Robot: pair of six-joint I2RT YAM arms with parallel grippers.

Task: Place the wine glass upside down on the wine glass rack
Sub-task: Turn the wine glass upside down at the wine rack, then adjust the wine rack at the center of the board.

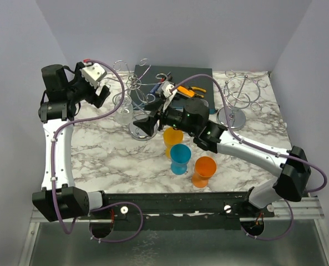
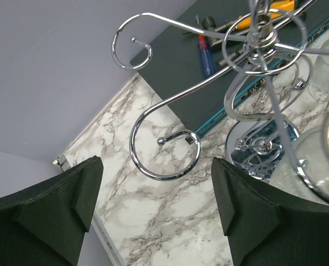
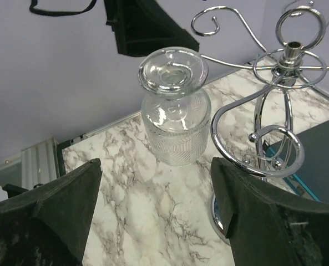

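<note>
Hanging upside down over the table, one glass is seen with its foot uppermost and its rim above the marble, on the left rack. It is hung in a hook.

Two racks are counted in the top view. The left rack is at the centre and the right rack stands well apart by the far right corner. Three cups are counted in front of the left rack: a yellow cup, a blue cup and an orange cup. One dark tray with tools lies at the back.

Two grippers are counted. The left gripper is spread wide with nothing between its fingers, and is held high beside the left rack. The right gripper is likewise spread and empty, and is pointed at the glass.

The cups and the right rack are shown only by the top view. The upturned foot is shown plainly only by the right wrist view. The rack's mirrored base and the tools are shown up close only by the left wrist view.
</note>
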